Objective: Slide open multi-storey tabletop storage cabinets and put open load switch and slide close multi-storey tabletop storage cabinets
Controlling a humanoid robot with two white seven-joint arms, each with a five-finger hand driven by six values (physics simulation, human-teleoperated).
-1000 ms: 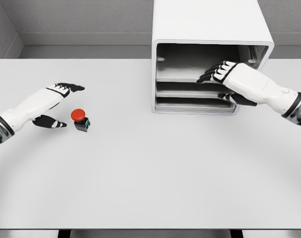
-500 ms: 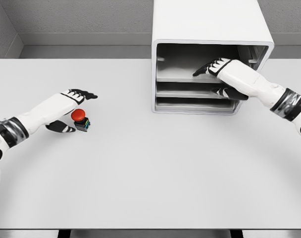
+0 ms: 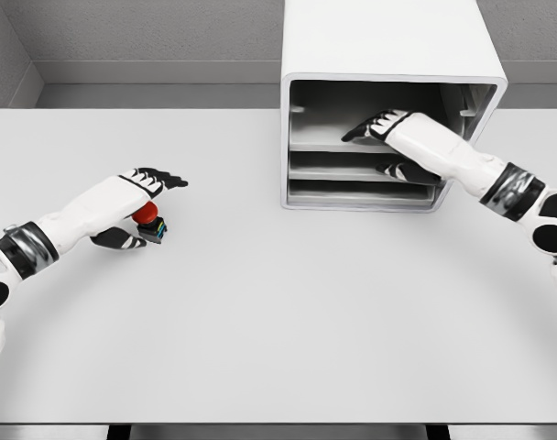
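No words, numbers or signs can be read anywhere; the white cabinet (image 3: pixel 388 46) has no label. The little red switch (image 3: pixel 149 220) has no readable marks either.

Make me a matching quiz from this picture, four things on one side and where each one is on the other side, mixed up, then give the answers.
Things
1. left hand
2. right hand
3. red-topped switch
4. storage cabinet

Places
A. standing at the far right part of the table
B. reaching into the cabinet's top shelf opening
C. on the table's left part, partly under a hand
D. over the switch, fingers spread, thumb low beside it

Pairs: 1-D, 2-B, 3-C, 4-A
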